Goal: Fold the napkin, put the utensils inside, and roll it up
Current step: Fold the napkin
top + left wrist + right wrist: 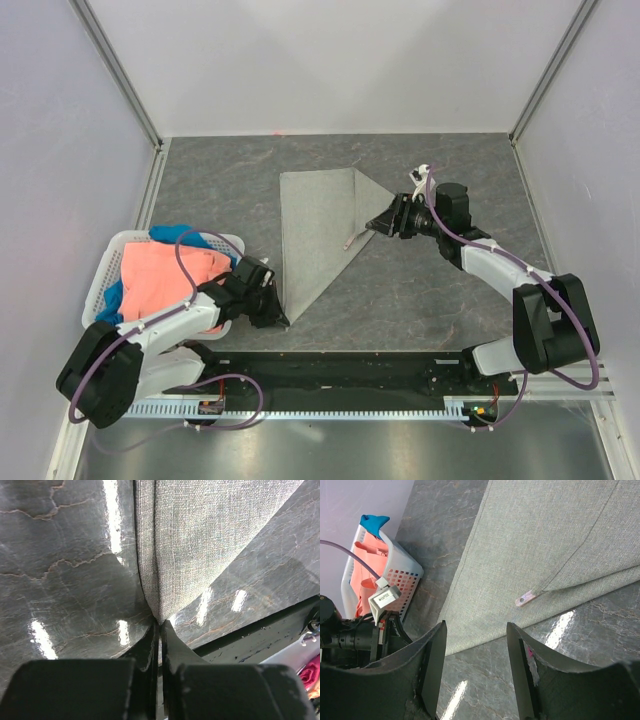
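While it lies flat on the dark marbled bench [430, 290], the napkin [320, 225] shows a plain light-grey weave. It is folded into a long wedge with its narrow tip toward the arms, and a diagonal flap edge crosses its right half. Left of the napkin sits a white basket [98, 292]. The left gripper [280, 318] pinches the napkin's near tip, jaws almost together. Just off its right edge the right gripper [378, 226] hangs partly open. A pinkish utensil [526, 599] pokes from under the flap.

One grey napkin [320, 230], one utensil [525, 599] (only its pinkish tip shows), one white basket [97, 292], one coral cloth [160, 280], one blue cloth [172, 233], two arms: left arm [150, 328], right arm [492, 263].
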`<state>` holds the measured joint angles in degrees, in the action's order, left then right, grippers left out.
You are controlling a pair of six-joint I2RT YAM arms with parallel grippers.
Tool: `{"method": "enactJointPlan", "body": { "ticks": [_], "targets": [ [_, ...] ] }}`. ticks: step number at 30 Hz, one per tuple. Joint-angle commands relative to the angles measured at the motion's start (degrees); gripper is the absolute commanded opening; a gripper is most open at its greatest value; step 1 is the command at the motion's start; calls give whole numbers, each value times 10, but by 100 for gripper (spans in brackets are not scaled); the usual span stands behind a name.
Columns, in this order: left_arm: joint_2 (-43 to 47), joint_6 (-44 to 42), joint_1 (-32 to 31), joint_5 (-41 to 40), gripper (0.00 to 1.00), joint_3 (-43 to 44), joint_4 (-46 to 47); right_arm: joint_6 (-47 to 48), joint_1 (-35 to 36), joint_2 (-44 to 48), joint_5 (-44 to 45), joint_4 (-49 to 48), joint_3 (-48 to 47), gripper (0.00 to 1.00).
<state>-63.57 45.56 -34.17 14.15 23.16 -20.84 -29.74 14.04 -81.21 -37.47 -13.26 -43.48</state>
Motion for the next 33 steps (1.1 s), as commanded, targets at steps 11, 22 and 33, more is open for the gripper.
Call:
{"method": "enactJointPlan", "body": {
  "ticks": [11,22,33],
  "targets": [
    [-60,-69,3,23,2,211,-56,36,-2,63,91,52,-6,59],
    [-335,-165,2,80,2,476,-7,58,-4,92,173,99,-12,59],
    [-473,-216,0,88,2,681,0,70,-16,93,197,111,2,60]
  ]
}}
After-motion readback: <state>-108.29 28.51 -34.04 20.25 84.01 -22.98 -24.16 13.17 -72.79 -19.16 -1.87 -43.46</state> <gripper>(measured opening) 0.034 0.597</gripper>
